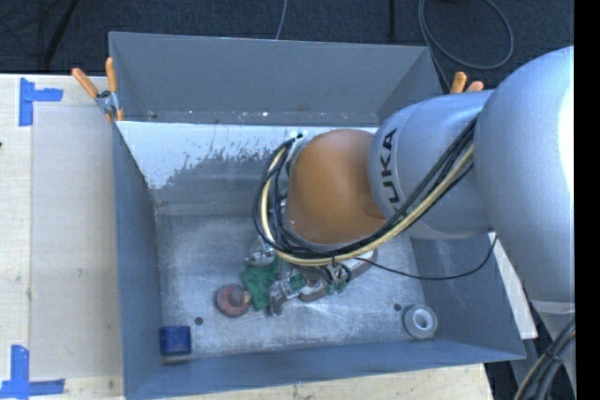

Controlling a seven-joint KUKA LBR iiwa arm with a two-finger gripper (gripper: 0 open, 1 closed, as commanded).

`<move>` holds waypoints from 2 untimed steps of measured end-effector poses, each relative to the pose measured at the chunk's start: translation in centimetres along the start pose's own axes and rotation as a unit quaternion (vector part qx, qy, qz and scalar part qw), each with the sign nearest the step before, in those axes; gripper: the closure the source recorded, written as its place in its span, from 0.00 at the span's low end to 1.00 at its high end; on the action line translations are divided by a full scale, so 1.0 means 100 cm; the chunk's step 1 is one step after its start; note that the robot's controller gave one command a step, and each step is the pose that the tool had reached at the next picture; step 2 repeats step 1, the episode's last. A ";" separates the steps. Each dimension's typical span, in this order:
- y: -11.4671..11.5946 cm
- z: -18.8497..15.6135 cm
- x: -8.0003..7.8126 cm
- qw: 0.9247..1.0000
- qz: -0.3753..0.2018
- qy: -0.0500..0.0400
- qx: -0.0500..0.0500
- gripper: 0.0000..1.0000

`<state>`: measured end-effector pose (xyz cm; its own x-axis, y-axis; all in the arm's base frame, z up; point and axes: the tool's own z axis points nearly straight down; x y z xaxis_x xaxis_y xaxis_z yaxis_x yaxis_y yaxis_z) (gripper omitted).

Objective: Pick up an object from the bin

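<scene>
My gripper [302,285] hangs low over the middle of the bin floor, just under the arm's orange cover. A crumpled green thing [256,282] lies right against its left side, touching or partly under it. A small round reddish-brown disc [232,300] rests on the floor just left of the green thing, a little apart from the gripper.
A blue cube [174,341] sits in the bin's front left corner. A grey ring-shaped roll [419,321] lies near the front right wall. The arm and its cables cover the right middle of the bin.
</scene>
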<state>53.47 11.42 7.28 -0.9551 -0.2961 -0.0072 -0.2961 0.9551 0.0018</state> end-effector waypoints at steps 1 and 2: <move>0.021 -0.164 0.001 0.993 -0.120 0.000 0.001 1.00; 0.021 -0.164 0.001 0.993 -0.120 0.000 0.001 1.00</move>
